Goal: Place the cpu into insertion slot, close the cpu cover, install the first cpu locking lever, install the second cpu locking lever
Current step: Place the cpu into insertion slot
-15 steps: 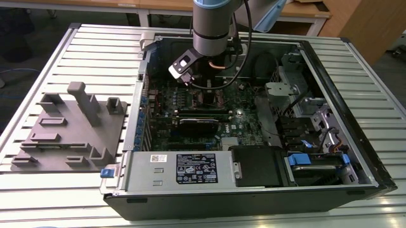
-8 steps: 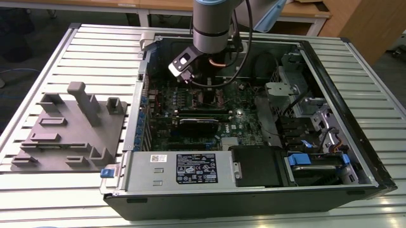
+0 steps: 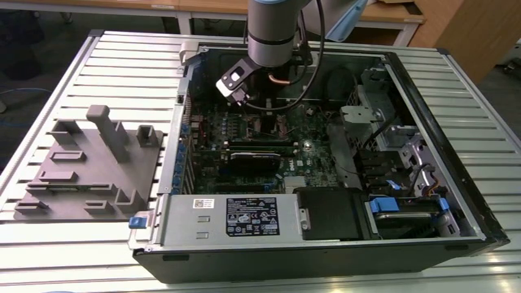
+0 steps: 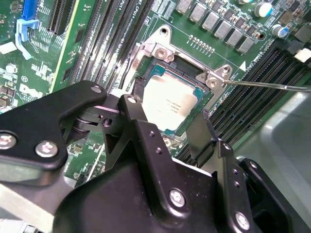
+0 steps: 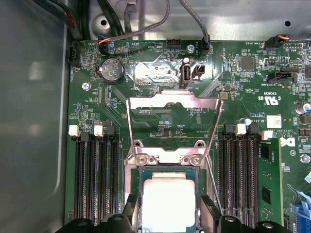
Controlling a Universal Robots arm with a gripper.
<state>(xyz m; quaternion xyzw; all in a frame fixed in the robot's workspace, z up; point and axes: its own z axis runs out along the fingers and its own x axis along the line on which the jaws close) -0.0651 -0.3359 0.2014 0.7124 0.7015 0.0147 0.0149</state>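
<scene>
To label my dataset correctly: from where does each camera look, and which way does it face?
Exterior view: off the arm, high, looking down into the open computer case; the arm shows.
First wrist view: on the arm, facing straight down at the motherboard and open cpu cover; fingertips show.
Second wrist view: on the arm, slanting past the gripper onto the insertion slot.
Both wrist views share the cpu.
</scene>
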